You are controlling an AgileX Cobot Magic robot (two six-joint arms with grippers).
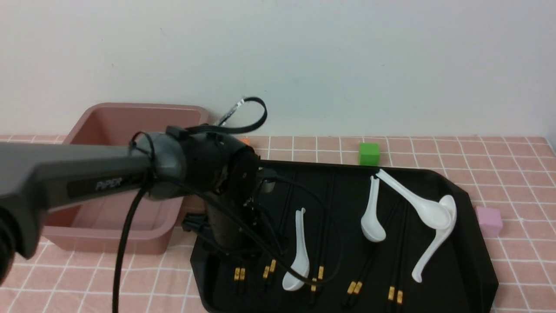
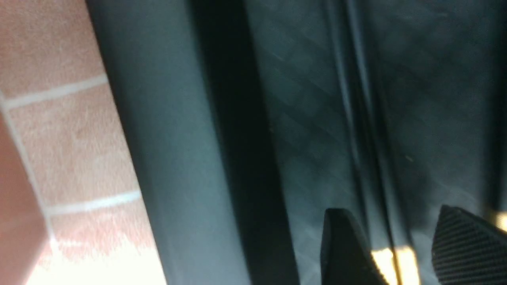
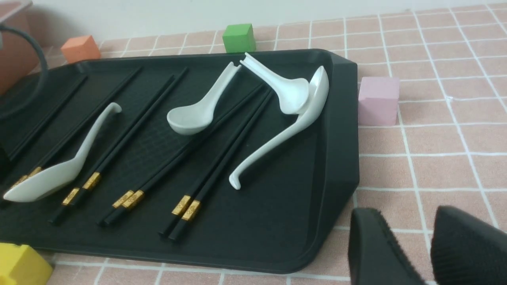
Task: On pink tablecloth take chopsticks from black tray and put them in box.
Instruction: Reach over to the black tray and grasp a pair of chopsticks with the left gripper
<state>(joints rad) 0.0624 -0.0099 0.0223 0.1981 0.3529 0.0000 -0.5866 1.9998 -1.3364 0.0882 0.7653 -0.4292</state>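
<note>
Chopsticks [image 3: 222, 165] lie in pairs along the black tray [image 1: 475, 234] on the pink tablecloth [image 1: 512, 174], gold bands toward the robot. The left claw [image 2: 396, 257] is down at the tray's left end, nearest the box [image 1: 143, 106], its fingers apart astride one pair, likely for a pinch. White spoons [image 1: 372, 213] overlie other pairs and would hinder them. The right claw [image 3: 420, 253], parted and empty, hovers off the tray's corner.

White spoons [image 3: 194, 114] overlapping chopsticks [image 3: 222, 158] mid-tray, two stacked by black tray's right rim, box [image 1: 126, 126] open-topped
</note>
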